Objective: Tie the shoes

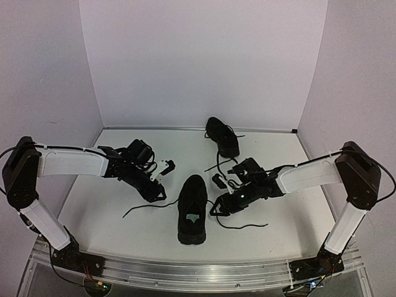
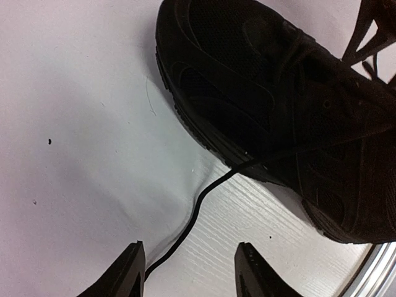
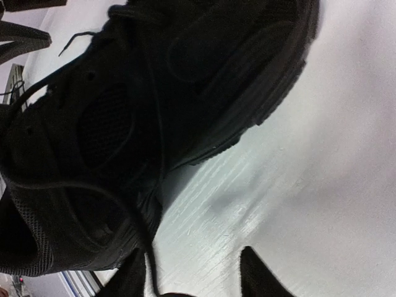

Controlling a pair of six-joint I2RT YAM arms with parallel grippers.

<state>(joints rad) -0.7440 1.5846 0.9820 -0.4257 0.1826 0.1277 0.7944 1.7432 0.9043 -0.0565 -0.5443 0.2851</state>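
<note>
One black shoe (image 1: 192, 210) lies at the table's front centre, unlaced at the ends. Its left lace (image 1: 141, 208) trails left and its right lace (image 1: 242, 225) trails right. The second black shoe (image 1: 223, 137) lies at the back. My left gripper (image 1: 162, 194) is just left of the near shoe, open; in the left wrist view (image 2: 192, 272) the lace (image 2: 197, 213) runs from the shoe (image 2: 291, 111) down between the fingers, close to the left one. My right gripper (image 1: 216, 208) is just right of the shoe, open; in the right wrist view (image 3: 193, 278) a lace (image 3: 147, 257) runs by the left finger, across the top of the shoe (image 3: 154, 111).
The table's metal front rail (image 1: 198, 267) runs along the near edge and shows in the left wrist view (image 2: 378, 272). White walls close the back and both sides. The back shoe's loose laces (image 1: 216, 166) reach toward the right arm.
</note>
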